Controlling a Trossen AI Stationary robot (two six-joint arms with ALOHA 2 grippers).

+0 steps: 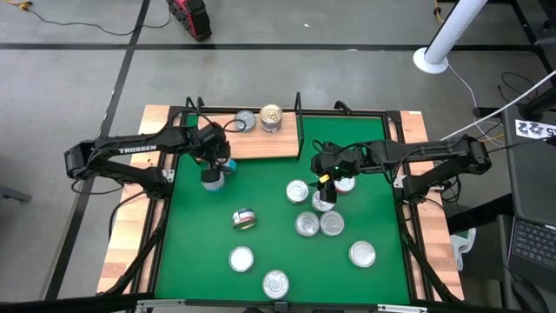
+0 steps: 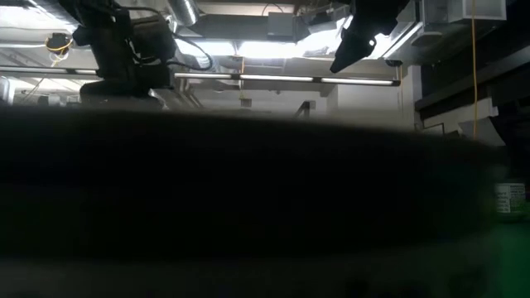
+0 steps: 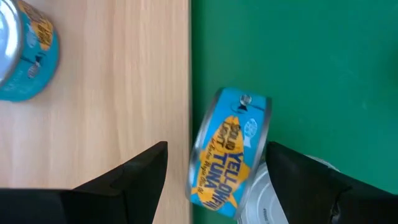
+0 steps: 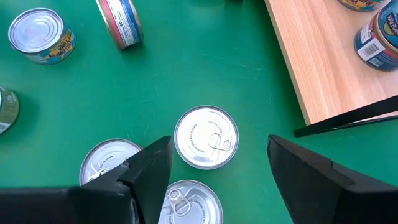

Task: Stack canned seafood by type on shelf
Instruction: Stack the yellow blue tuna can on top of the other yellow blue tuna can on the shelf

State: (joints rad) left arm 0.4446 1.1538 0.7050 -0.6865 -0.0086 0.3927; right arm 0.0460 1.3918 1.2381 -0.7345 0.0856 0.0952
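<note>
A: At the shelf's (image 3: 112, 81) front edge, a blue tuna tin (image 3: 230, 152) lay tilted on its side across a second tin's lid (image 3: 273, 199), flat faces pointing toward and away from the board's edge, on the green mat (image 1: 261, 187).
B: Left gripper (image 3: 214, 180)?
A: Partly open, straddling it, holding nothing.
B: Right?
A: Right gripper (image 4: 214, 180) was open and empty over three upright tins (image 4: 206, 137); two tins (image 1: 271, 117) stood on the shelf.
</note>
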